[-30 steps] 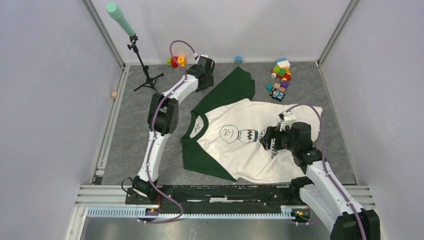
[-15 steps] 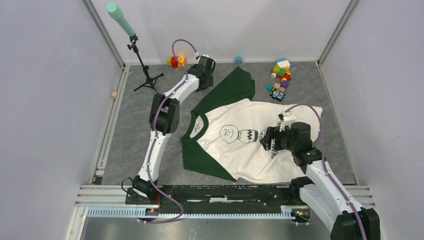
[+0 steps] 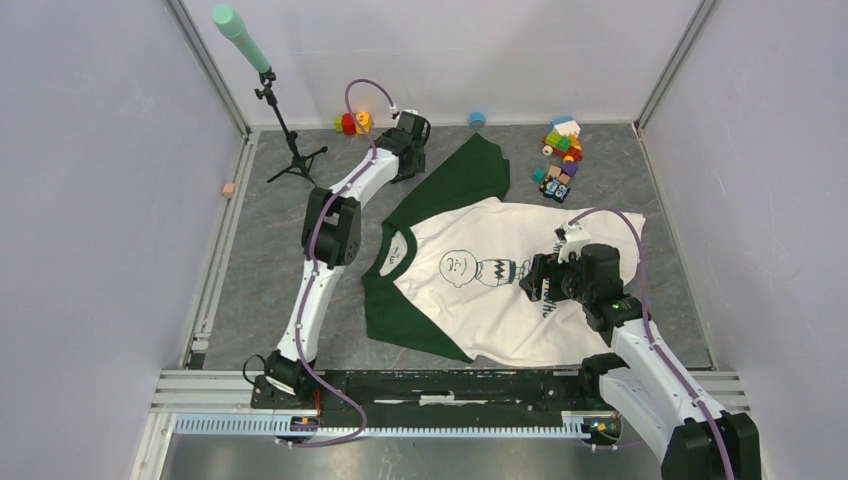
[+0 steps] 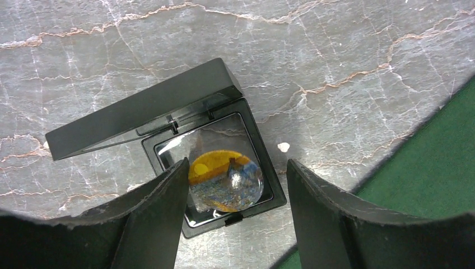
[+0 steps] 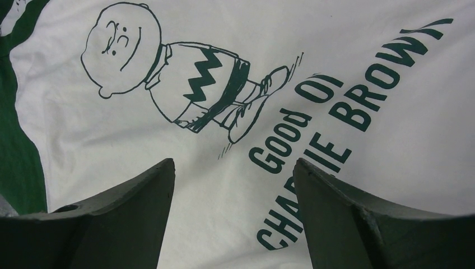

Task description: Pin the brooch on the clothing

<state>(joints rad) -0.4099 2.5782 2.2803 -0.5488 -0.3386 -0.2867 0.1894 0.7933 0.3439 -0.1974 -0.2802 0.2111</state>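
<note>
1. Your left jaws stand wide apart above the open black box (image 4: 145,112), one finger on each side of its tray, and they grip nothing.
2. The brooch (image 4: 221,179) lies in that tray. The box sits on the desk (image 4: 347,50), just beside the green sleeve of the T-shirt (image 4: 437,185). A clear film seems to cover the disc, though I cannot be sure.
3. Your right jaws are just as wide and just as empty. They hover over the shirt's cream front, between the cartoon boy (image 5: 185,84) and the lettering (image 5: 313,129).
4. If a film does cover the disc, closing now would press on the film or nip the tray wall and miss the brooch.
5. The box looks light. A finger catching its rim could skid it, tip it, or lift it along with the disc.
6. The disc is flat and small against broad fingers, so a shallow pinch may let it slip out on the way across.
7. The shirt lies loose. Pushing a pin in could bunch the cloth unless you steady it.
8. The count is one brooch, one box, one shirt and two arms.
</note>
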